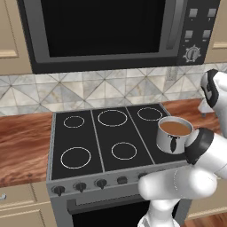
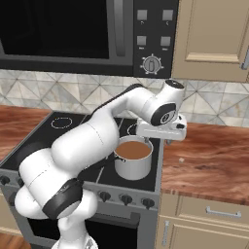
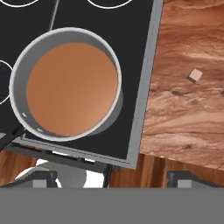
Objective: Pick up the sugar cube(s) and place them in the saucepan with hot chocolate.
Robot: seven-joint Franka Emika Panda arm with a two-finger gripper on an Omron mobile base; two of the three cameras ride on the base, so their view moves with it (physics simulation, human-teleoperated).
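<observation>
Steel-walled, the small cylindrical saucepan [image 3: 65,85] of brown hot chocolate is sitting upper left in the hand view; the pale sugar cube [image 3: 195,75] is lying upper right on the wooden counter [image 3: 188,113]; the two-finger gripper [image 3: 111,177], fingers wide and empty, is approaching, needing to descend over the cube.

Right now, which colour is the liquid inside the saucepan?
Brown, like milky cocoa. The saucepan shows it best in the hand view.
</observation>
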